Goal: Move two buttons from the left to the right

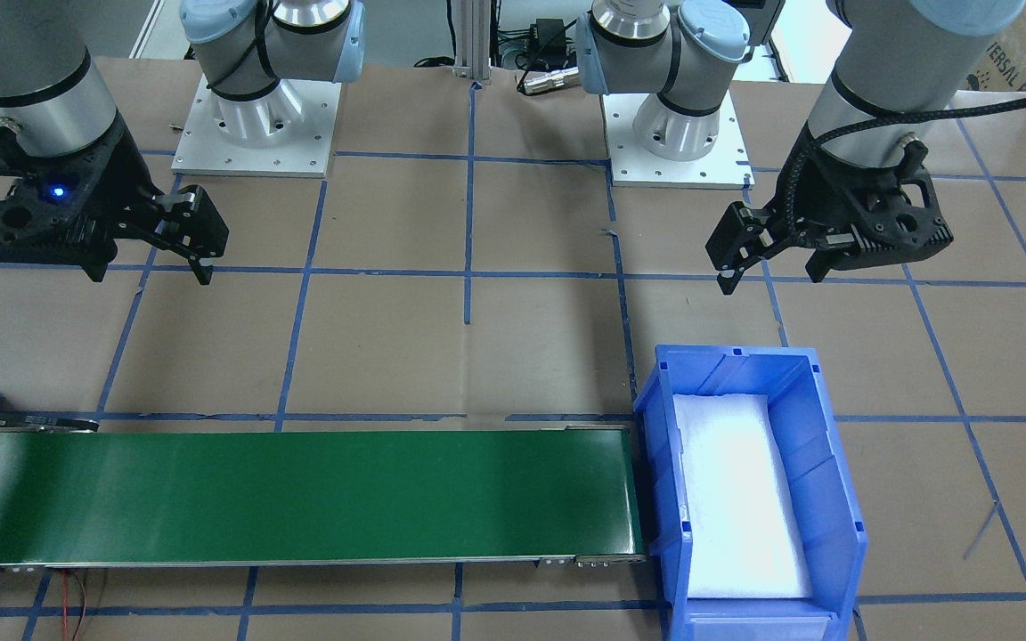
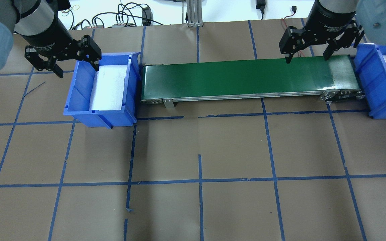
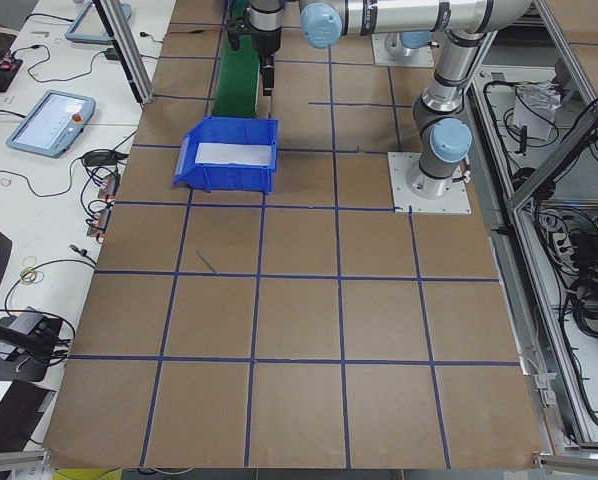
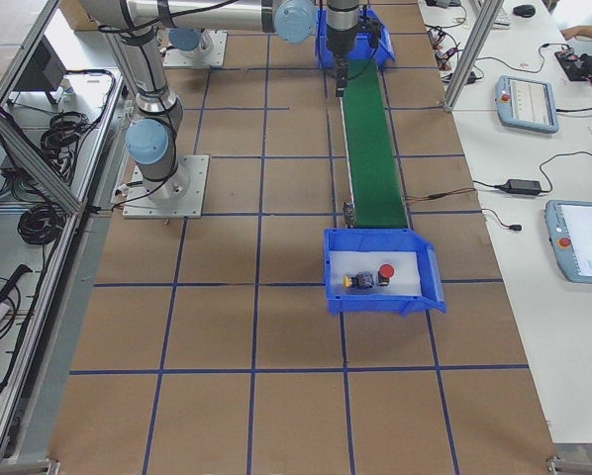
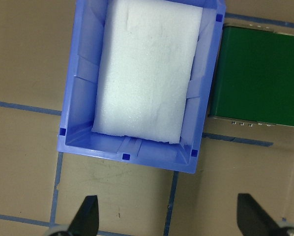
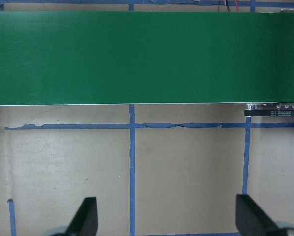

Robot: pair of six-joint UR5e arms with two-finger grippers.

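You've got both buttons [image 4: 372, 278] in right bin [image 4: 375, 303]. Left gripper [image 5: 169, 215] and right gripper [image 6: 167, 215] spread wide, empty. Wrist label [image 2: 331, 26] unreadable.

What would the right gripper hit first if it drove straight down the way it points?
Probably the paper-covered table, beside the green belt; nothing else lies under the right gripper.

Left bin's walls [image 2: 80, 87] and conveyor [image 2: 246, 78] interrupt open tabletop [image 2: 199, 147].

Conveyor [image 2: 246, 78] between left bin [image 2: 79, 97] and right bin [image 2: 377, 87] — buttons [image 4: 385, 272] in the latter.
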